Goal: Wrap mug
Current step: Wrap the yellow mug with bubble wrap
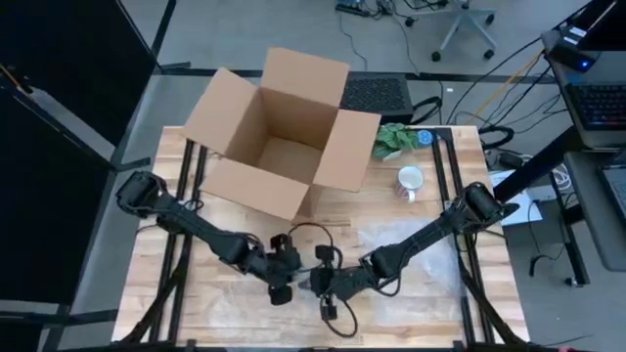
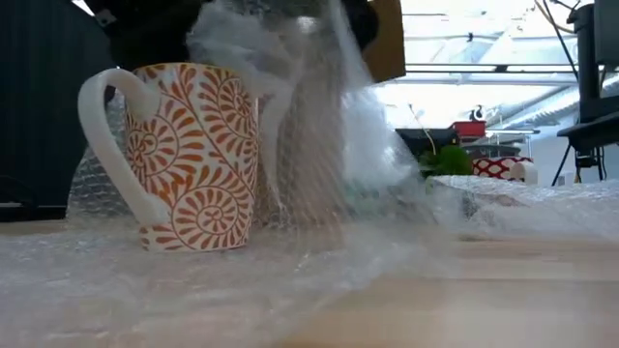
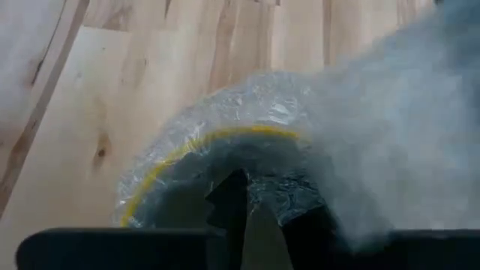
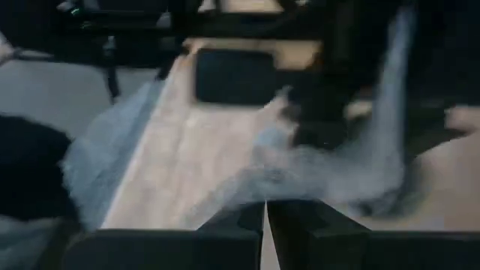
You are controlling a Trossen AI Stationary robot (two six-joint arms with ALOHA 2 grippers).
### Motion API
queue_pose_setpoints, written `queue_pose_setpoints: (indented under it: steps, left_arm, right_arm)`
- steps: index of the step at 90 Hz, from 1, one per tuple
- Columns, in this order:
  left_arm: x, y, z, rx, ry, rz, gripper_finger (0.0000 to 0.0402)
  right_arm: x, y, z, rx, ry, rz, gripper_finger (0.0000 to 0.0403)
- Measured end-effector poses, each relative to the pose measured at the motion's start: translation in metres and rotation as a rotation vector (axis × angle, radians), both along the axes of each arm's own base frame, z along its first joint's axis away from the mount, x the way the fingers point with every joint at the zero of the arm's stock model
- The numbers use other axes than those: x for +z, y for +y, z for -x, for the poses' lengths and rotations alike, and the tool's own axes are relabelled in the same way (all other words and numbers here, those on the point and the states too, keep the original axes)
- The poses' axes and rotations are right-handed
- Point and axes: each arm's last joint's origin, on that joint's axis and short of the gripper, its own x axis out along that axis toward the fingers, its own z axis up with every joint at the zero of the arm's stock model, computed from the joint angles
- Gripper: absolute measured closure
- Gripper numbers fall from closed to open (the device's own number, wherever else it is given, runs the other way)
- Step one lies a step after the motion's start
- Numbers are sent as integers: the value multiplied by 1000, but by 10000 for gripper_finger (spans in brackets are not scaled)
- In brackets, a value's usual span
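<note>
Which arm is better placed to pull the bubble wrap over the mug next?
Probably the left. Its wrist view shows the bubble wrap arched over a rounded shape directly ahead of the left tool. The right tool faces only loose sheet. The mug stands upright.

On the wooden table (image 1: 430,323), an open cardboard box (image 1: 279,137) sits at the back left. A mug (image 1: 410,180) stands to its right, with a plant (image 1: 395,139) behind it. Bubble wrap (image 1: 411,249) lies in front of that mug, on the table's right half.
</note>
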Motion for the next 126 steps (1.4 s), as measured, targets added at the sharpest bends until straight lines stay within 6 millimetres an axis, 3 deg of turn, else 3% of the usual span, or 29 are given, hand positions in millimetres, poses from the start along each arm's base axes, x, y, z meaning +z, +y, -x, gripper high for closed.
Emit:
queue_pose_setpoints:
  steps: [25,48,69,96,104,109,119,126]
  left_arm:
    - [0,0,0,-2,2,-1,338]
    - [0,0,1,-10,8,-11,338]
    - [22,-5,7,-18,-23,2,338]
    - [65,0,16,4,-162,42,338]
    - [74,3,17,13,-203,46,338]
    - [77,4,19,8,-213,42,338]
    - [76,5,19,-3,-207,25,338]
    - [72,5,20,-4,-197,20,338]
  right_arm:
    - [-5,-27,-14,-9,36,-58,403]
    - [-28,-33,-23,1,110,-125,403]
    - [-35,-30,-20,9,154,-112,403]
    - [-38,-29,-18,14,180,-103,403]
    - [-52,-31,-15,4,243,-77,403]
    - [-55,-33,-15,-2,260,-71,403]
    - [-40,-34,-19,-4,183,-104,403]
    - [-44,-34,-19,-4,195,-97,403]
